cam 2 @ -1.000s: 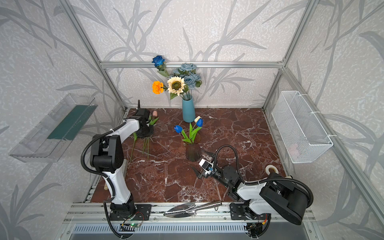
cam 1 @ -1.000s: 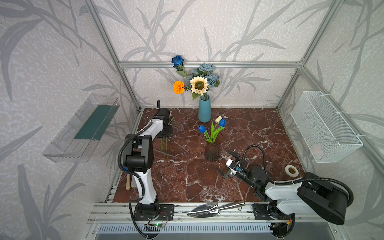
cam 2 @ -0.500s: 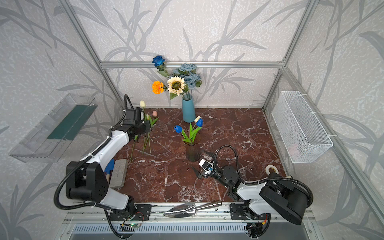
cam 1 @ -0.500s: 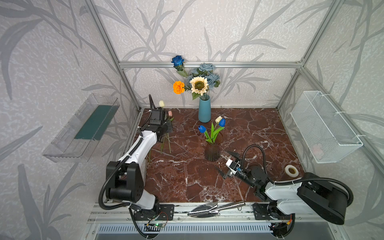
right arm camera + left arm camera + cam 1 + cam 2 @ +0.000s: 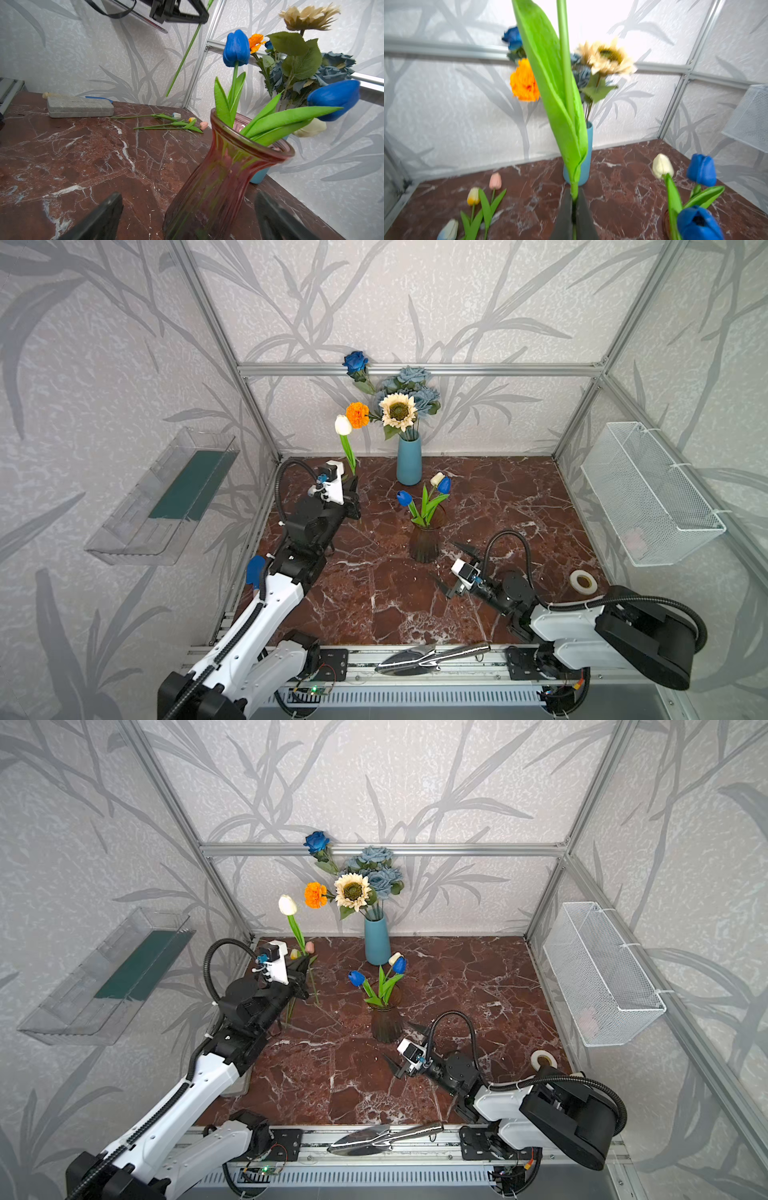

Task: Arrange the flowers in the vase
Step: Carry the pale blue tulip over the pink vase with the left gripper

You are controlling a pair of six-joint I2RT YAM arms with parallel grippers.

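Partway: left gripper (image 5: 574,199) clenches a white tulip (image 5: 343,425) above three loose tulips (image 5: 192,119); ribbed pink glass vase (image 5: 218,187), before the released right gripper (image 5: 189,196), holds three blue and cream tulips (image 5: 444,485).

Bright, even light, soft shadows. Left wrist view: sunflower (image 5: 607,57) motion-blurred, wall (image 5: 593,18) blown out. Top views sharp, edges bowed.

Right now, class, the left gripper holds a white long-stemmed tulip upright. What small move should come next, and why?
Probably carry it over to the ribbed pink glass vase: the left gripper is shut on the white tulip, its stem clear of the red marble table, and that vase already holds tulips.
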